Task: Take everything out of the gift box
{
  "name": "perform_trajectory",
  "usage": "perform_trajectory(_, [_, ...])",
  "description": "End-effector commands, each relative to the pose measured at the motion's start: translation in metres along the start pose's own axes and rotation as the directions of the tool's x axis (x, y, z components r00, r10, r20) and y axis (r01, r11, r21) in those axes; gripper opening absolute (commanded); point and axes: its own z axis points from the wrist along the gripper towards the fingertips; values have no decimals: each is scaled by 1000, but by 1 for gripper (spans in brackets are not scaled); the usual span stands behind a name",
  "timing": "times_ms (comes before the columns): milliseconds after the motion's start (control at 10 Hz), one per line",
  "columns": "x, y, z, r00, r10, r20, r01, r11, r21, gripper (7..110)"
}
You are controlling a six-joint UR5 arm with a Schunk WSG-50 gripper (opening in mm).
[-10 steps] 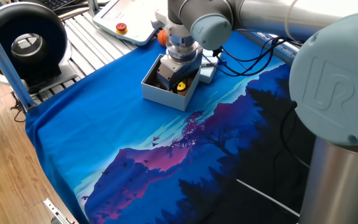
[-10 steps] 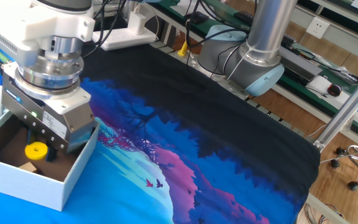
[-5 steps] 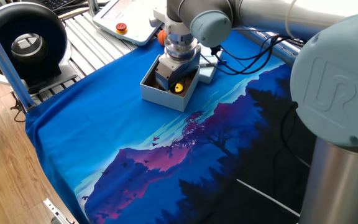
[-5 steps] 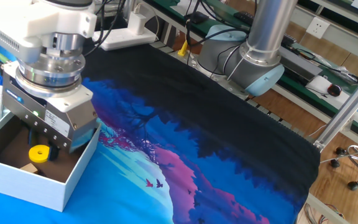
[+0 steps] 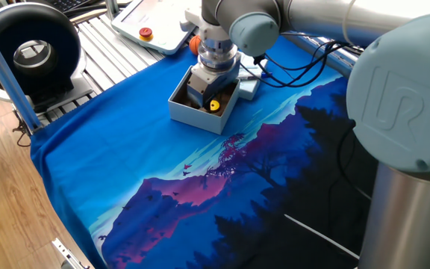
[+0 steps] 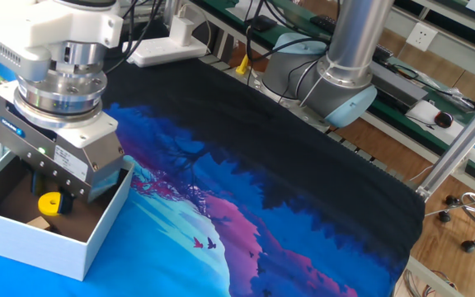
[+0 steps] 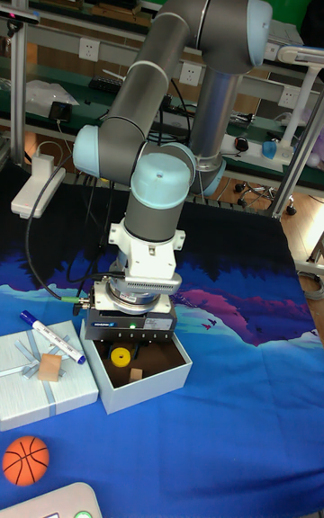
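Down in the box (image 7: 148,385), my gripper (image 6: 49,188), grip unreadable, is beside the disc (image 7: 120,356).

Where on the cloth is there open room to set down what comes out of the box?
Open cloth lies in front of the gift box, toward the near edge, and over the dark stretch on its far side. It is crowded beside the box, where the lid carries a pen and cube, near the orange ball.

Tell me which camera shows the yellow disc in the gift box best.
The other fixed view: the yellow disc appears large, hole visible, beside the end effector. The tall fixed view shows it small; one fixed view shows a yellow speck.
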Motion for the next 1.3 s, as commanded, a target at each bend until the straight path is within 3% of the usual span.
perform_trajectory(0, [-4,3,1,1000,-8,13,8,1000,-21,44])
perform_trajectory(800, [2,4,7,1000,23,-7,-23,999,-27,44])
perform_trajectory(900, [2,4,7,999,32,-8,-32,999,-27,22])
perform_trajectory(1200, [4,3,7,999,48,-14,-49,999,-23,22])
